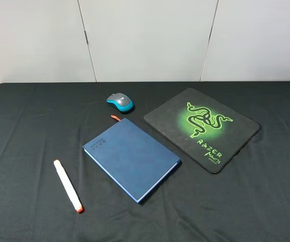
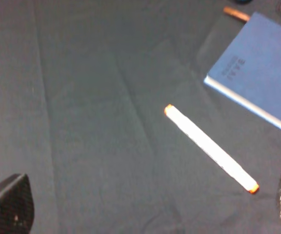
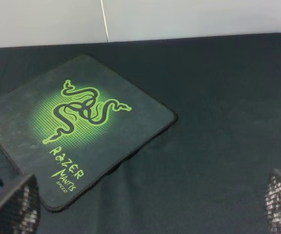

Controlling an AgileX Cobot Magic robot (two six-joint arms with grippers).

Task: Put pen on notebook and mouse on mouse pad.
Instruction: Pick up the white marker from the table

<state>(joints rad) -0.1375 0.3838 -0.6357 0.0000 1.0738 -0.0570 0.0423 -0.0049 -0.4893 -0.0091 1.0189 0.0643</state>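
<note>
The white pen (image 1: 67, 185) with its orange-red tip lies on the black cloth at the front left, apart from the dark blue notebook (image 1: 131, 159) in the middle. Behind the notebook sits the grey and turquoise mouse (image 1: 120, 102), off the black mouse pad (image 1: 201, 127) with the green snake logo at the right. No arm shows in the high view. My left gripper (image 2: 148, 214) hangs open short of the pen (image 2: 210, 148) and the notebook's corner (image 2: 262, 73). My right gripper (image 3: 148, 209) is open short of the mouse pad (image 3: 82, 131), holding nothing.
A black cloth (image 1: 29, 126) covers the whole table. White wall panels (image 1: 145, 35) rise behind its far edge. The notebook's orange ribbon (image 1: 115, 117) sticks out toward the mouse. The pad and the notebook lie side by side with a small gap between them.
</note>
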